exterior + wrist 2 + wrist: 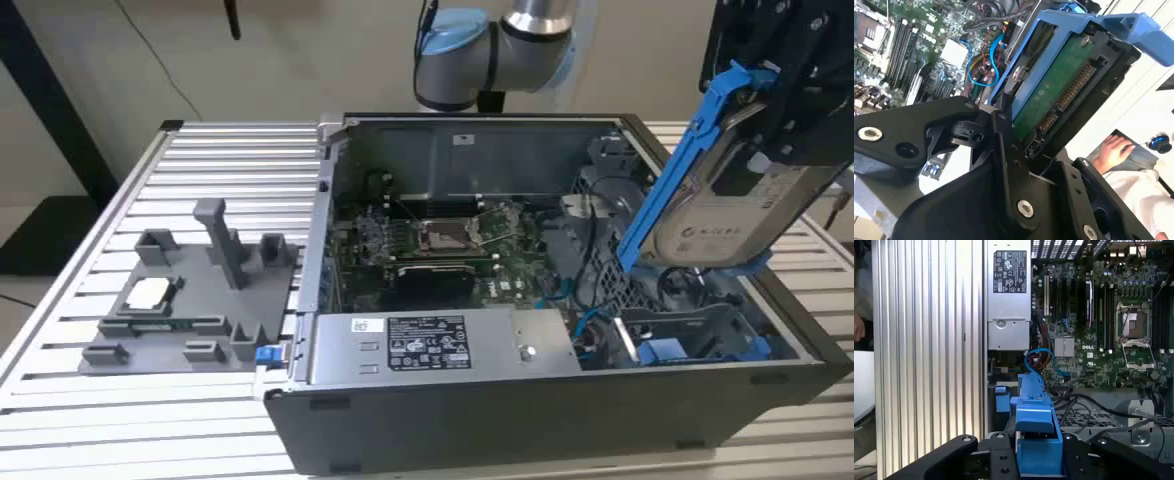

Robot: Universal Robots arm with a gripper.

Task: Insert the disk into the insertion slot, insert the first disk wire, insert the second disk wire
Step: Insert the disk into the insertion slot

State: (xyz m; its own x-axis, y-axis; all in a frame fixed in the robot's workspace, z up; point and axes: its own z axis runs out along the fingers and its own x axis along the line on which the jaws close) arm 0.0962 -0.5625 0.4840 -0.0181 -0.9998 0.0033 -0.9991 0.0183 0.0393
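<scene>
Gripper [777,130] has the disk [721,225] up in the air, jaws clamped across its blue carrier [687,150]. In the second wrist view a black finger [1004,130] presses on the frame w/ the green circuit side [1054,90] toward the camera. The far-side contact is partly hidden, so I'd call it a firm grip, not swear to it.

The disk hangs above the insertion slot [701,330], well clear of it. It's steeply tilted, lower end aimed down toward the slot, prob. so it can feed in end-first inside the case [534,420].

The slot sits open, blue tabs showing, nothing seated in it. So step one is not yet done, and neither wire is in.

The PSU box [441,345] lies just beside the slot, on the exterior view's left of it, w/ the mobo [441,235] beyond that. Loose cables [1040,359] run near the slot, and the high carry likely keeps the disk off them.

A grey fixture tray [187,290] sits well apart from the slot on the worktop [214,160]. A person's hand [1114,147] shows past the disk in the second wrist view.
</scene>
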